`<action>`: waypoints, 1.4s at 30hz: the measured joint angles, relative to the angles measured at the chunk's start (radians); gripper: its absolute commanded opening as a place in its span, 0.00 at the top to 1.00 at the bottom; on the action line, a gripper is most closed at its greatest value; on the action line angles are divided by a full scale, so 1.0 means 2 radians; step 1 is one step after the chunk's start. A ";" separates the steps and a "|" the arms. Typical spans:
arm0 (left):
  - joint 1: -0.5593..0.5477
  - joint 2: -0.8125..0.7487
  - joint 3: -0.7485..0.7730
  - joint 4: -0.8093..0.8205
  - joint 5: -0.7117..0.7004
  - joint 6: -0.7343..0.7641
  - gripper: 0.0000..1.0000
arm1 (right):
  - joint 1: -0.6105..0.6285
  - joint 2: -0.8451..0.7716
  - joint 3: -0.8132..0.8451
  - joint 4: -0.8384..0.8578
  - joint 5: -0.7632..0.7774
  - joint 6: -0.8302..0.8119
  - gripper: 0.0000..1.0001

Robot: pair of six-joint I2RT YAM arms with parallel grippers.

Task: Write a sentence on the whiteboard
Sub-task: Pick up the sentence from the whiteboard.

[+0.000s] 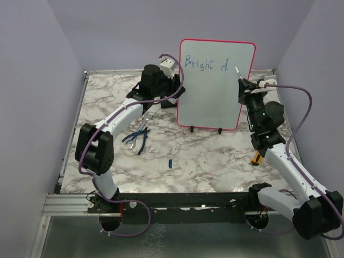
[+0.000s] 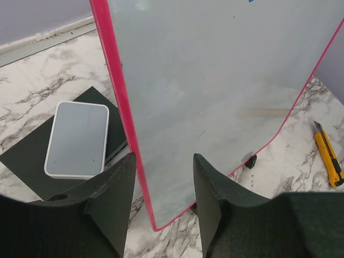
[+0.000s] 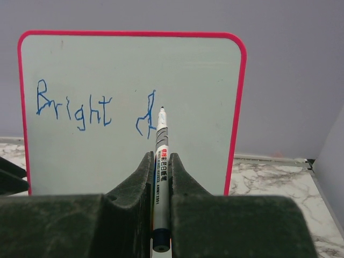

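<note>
The whiteboard (image 1: 215, 97) stands upright at the back middle of the marble table, red-framed, on small black feet. Blue writing on it reads "Bright" and a rough "d" (image 1: 207, 63), also seen in the right wrist view (image 3: 72, 110). My right gripper (image 1: 246, 88) is shut on a white marker (image 3: 161, 161). The marker's tip is at the board just right of the "d". My left gripper (image 1: 173, 88) is open and straddles the board's left edge (image 2: 126, 123), one finger (image 2: 115, 193) behind the board and one (image 2: 212, 199) in front.
Blue-handled pliers (image 1: 137, 141) and a small blue cap (image 1: 170, 163) lie on the table left of centre. A yellow utility knife (image 1: 257, 158) lies by the right arm. A white-rimmed grey block (image 2: 78, 138) rests on a black pad behind the board.
</note>
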 measured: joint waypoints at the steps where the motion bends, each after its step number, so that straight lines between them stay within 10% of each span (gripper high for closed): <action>1: 0.000 0.000 0.000 0.000 0.000 -0.001 0.52 | 0.000 -0.002 0.000 -0.001 -0.002 0.000 0.99; 42: 0.000 0.000 -0.010 0.002 0.000 -0.005 0.54 | -0.038 0.055 -0.006 0.032 -0.082 0.018 0.99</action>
